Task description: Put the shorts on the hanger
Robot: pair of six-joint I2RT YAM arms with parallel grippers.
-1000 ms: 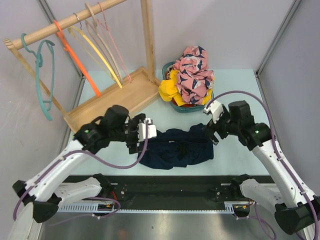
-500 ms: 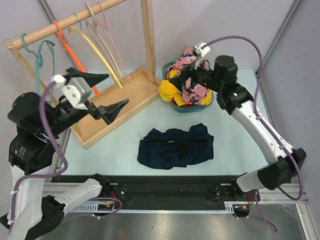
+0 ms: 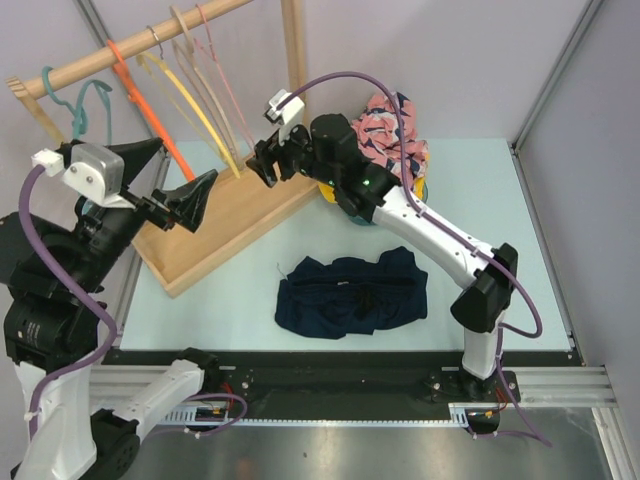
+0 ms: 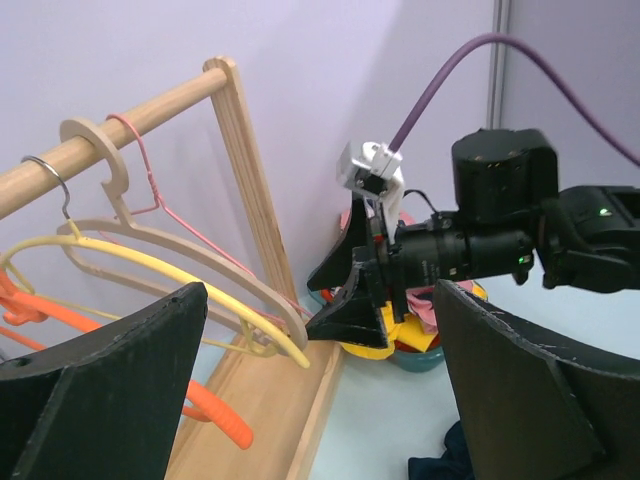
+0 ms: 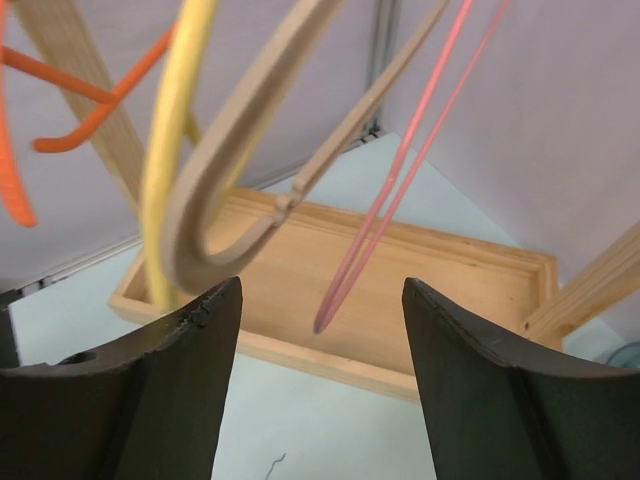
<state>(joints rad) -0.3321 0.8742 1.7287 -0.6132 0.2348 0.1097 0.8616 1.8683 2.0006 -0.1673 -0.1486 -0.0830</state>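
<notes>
The dark navy shorts (image 3: 350, 295) lie flat on the table, with nothing holding them; a corner shows in the left wrist view (image 4: 445, 465). The thin pale-pink hanger (image 3: 232, 95) hangs on the wooden rail at the rack's right end. My right gripper (image 3: 262, 162) is open and empty, reaching up to the rack. The pink hanger's lower corner (image 5: 385, 195) hangs just ahead of it, between the open fingers (image 5: 320, 290). My left gripper (image 3: 190, 162) is open and empty, raised at the left and facing the rack (image 4: 320, 288). It sees the pink hanger (image 4: 205, 235) and the right gripper (image 4: 345, 310).
The wooden rack's rail (image 3: 130, 45) also carries a teal hanger (image 3: 85, 150), an orange hanger (image 3: 150, 105), a yellow hanger (image 3: 195, 100) and a wooden hanger (image 5: 250, 120). Its tray base (image 3: 230, 205) sits on the table. A teal basket (image 3: 385, 217) holds pink floral and yellow garments.
Both arms have lifted away from the shorts. The right arm swung left across the basket to the rack's hangers. The left arm rose to the left, facing the rack. The shorts stayed put.
</notes>
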